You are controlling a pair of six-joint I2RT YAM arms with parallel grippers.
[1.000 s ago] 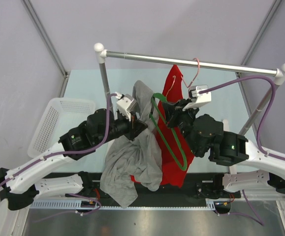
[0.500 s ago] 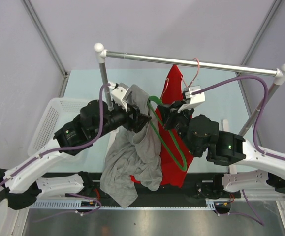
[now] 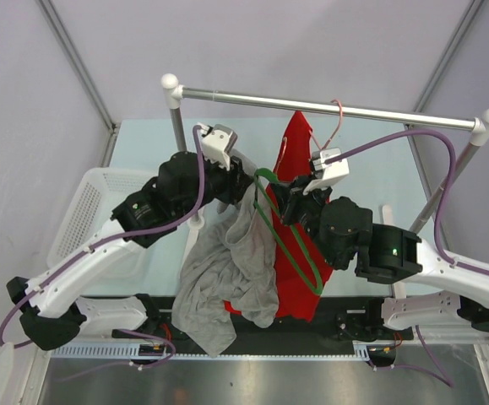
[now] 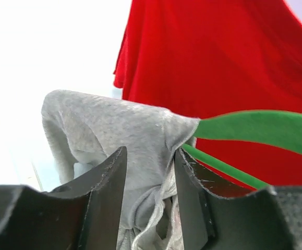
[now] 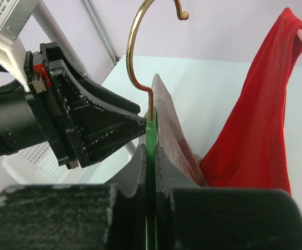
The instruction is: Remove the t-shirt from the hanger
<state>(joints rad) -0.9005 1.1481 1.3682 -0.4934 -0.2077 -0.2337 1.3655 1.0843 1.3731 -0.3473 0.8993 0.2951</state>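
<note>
Your right wrist view shows the right fingers (image 5: pixel 132 174) clamped on the green hanger (image 5: pixel 151 136). The left fingers (image 4: pixel 106 192) narrowly straddle the grey t-shirt (image 4: pixel 114 125), grip unclear. Bare counter (image 3: pixel 143 143) lies at 10 o'clock.

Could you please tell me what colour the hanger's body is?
The hanger is green, its hook brass-coloured; the right wrist view shows it best.

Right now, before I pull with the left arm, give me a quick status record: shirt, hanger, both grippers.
grey t-shirt: one shoulder over the hanger's end, the rest hanging down
green hanger: held up, clear of the rail
right gripper: shut on the hanger's neck
left gripper: jaws parted, shirt cloth between them
red garment: hanging from the rail behind
</note>
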